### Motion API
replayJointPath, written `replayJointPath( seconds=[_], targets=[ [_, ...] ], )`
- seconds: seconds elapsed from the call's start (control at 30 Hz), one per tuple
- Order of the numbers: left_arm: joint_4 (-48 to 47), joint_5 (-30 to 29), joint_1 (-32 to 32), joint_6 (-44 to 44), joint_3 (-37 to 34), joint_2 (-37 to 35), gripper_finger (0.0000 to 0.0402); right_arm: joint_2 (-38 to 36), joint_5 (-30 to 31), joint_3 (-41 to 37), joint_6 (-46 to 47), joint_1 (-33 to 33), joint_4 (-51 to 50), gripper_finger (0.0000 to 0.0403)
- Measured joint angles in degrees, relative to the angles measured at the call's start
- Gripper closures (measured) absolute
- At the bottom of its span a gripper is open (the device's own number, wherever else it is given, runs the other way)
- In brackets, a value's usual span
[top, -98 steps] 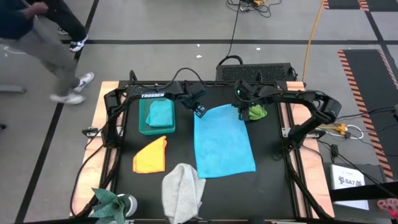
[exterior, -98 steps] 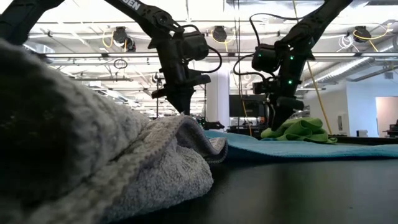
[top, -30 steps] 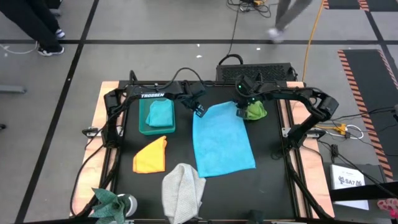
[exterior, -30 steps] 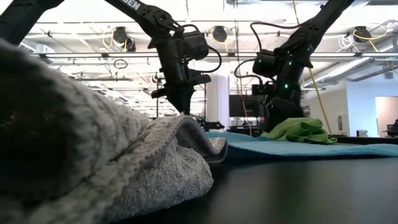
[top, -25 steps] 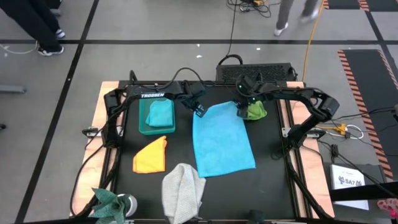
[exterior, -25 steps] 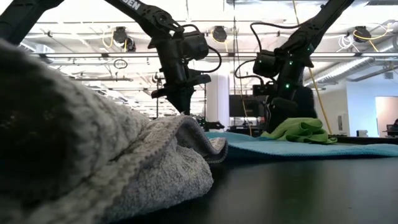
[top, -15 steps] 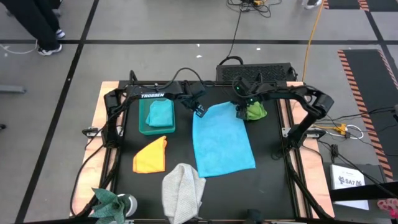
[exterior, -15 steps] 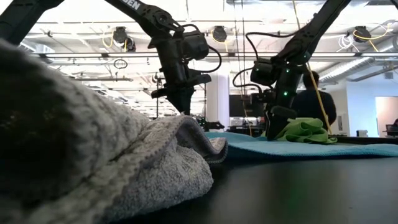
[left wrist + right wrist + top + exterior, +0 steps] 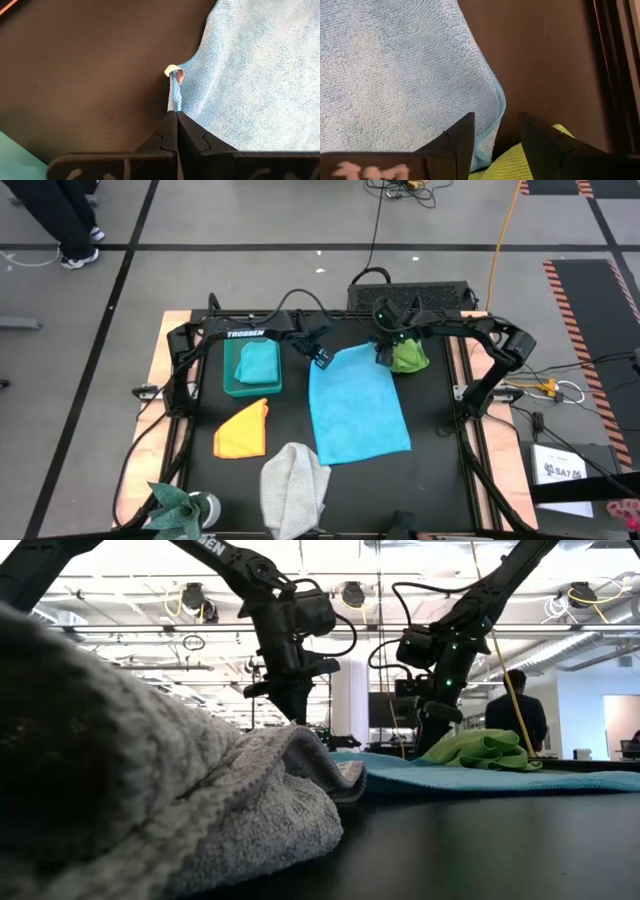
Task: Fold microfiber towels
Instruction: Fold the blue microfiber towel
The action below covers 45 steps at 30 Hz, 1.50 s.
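Note:
A light blue towel (image 9: 357, 408) lies spread flat in the table's middle. My left gripper (image 9: 320, 359) is shut on its far left corner. My right gripper (image 9: 384, 356) stands open over the far right corner (image 9: 496, 102), one finger on each side of the edge; I cannot tell whether they touch it. A crumpled lime green towel (image 9: 409, 357) lies just right of that corner. An orange-yellow towel (image 9: 243, 431) lies folded at the left. A light grey towel (image 9: 295, 485) is bunched at the near edge. A teal towel (image 9: 259, 362) sits in a bin. My left gripper pinches the light blue towel's far left corner (image 9: 173, 101) between its two shut fingers, along the edge beside a small white tag (image 9: 172, 70). The fingers slant down from the table's left. The corner is gathered into a narrow fold at the fingertips; the rest lies on the table.
The teal bin (image 9: 233, 384) stands at the far left, beside my left arm. A crumpled dark green towel (image 9: 178, 505) sits at the near left corner. In the low view the grey towel (image 9: 180, 810) fills the foreground, and a person (image 9: 517, 715) stands in the room behind.
My right gripper has shifted a little toward the table's left, off the lime green towel and over the light blue towel's far right corner. The towels lie as before.

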Motion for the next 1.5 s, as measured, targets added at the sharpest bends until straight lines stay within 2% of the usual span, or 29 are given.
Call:
replayJointPath(
  seconds=[0.6, 0.8, 1.03, 1.27, 1.5],
  targets=[
    [-0.02, 0.00, 0.00, 0.13, 0.00, 0.00, 0.0400, 2.73, -0.04, -1.60, -0.15, -0.64, 0.24, 0.0260],
    [-0.02, 0.02, 0.01, 0.10, -0.02, 0.02, 0.0400, 2.77, -0.08, -1.60, -0.36, -0.73, 0.29, 0.0300],
    [-0.02, 0.02, 0.00, 0.07, -0.02, 0.02, 0.0400, 2.82, 0.14, -1.62, -0.36, -0.73, 0.28, 0.0393],
    [0.07, -0.40, 0.00, 0.40, -0.02, 0.02, 0.0401, 2.01, 0.32, -1.67, 0.14, -0.70, 0.07, 0.0400],
    [0.20, -4.42, -1.07, 0.57, -0.02, 0.02, 0.0401, -2.70, 0.38, -1.68, 1.67, -0.71, 0.06, 0.0401]
  ],
)
